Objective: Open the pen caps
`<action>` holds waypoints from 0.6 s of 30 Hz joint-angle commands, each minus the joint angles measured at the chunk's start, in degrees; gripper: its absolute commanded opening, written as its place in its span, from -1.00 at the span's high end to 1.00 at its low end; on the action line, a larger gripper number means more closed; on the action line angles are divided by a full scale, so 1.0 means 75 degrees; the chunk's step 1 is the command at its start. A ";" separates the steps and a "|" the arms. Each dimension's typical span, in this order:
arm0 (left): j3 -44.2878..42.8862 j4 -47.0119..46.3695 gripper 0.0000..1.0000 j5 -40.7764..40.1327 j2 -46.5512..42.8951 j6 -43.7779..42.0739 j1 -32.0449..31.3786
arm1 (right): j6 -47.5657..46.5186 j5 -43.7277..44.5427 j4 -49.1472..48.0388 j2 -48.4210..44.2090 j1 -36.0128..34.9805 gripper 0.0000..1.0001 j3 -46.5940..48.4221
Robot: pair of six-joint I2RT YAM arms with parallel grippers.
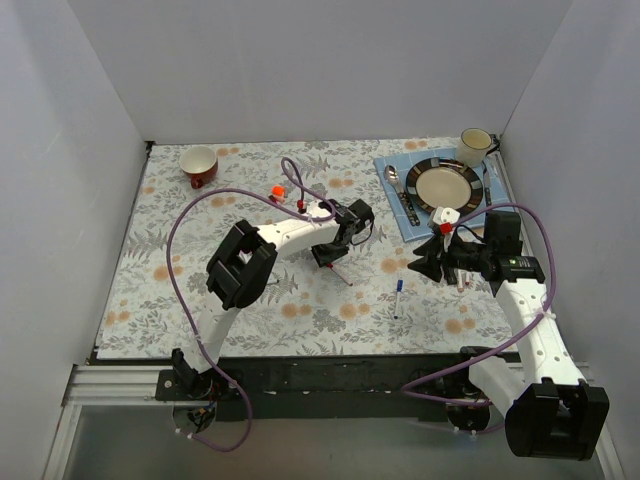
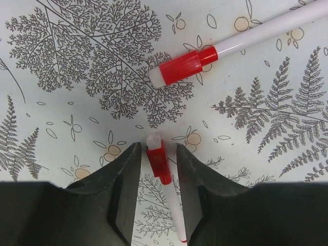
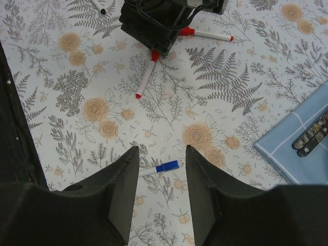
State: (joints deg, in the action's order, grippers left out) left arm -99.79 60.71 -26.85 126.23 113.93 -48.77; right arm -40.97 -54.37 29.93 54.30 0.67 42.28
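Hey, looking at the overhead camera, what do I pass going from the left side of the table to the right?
red mug → orange cap → left gripper → blue-capped pen → right gripper → cream mug

**A:** The worktop cover is off-white with grey ferns and peachy-orange flowers, right?

**B:** Yep. There are white pens with red caps, and another one has a blue cap. There's also a red cup, a cream mug, a light blue cloth, a cream plate with a dark striped rim, and purple cables.
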 commanded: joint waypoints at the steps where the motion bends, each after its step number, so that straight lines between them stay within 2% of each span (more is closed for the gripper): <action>1: 0.0250 -0.0044 0.37 -0.0252 -0.0167 0.0442 -0.0024 | -0.0139 -0.0180 0.0005 -0.0104 -0.0019 0.02 -0.0001; 9: 0.0554 -0.0277 0.48 -0.0357 -0.0424 0.0407 -0.0024 | -0.0127 -0.0204 0.0017 -0.0034 -0.0019 0.03 -0.0024; 12: 0.1009 -0.0780 0.53 -0.0346 -0.0881 0.0267 -0.0024 | -0.0150 -0.0297 0.0075 0.0060 -0.0018 0.02 -0.0024; 14: 0.1548 -0.1785 0.55 -0.0136 -0.1603 -0.0059 -0.0024 | -0.0209 -0.0391 0.0122 0.0130 -0.0007 0.02 -0.0001; 18: 0.3712 -0.4351 0.77 0.0322 -0.3045 -0.0776 -0.0036 | -0.0361 -0.0963 0.0461 0.0516 -0.0007 -0.01 0.0034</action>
State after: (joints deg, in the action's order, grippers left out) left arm -82.61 45.50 -26.41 115.52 112.44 -48.88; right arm -41.95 -56.12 30.55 55.94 0.67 42.28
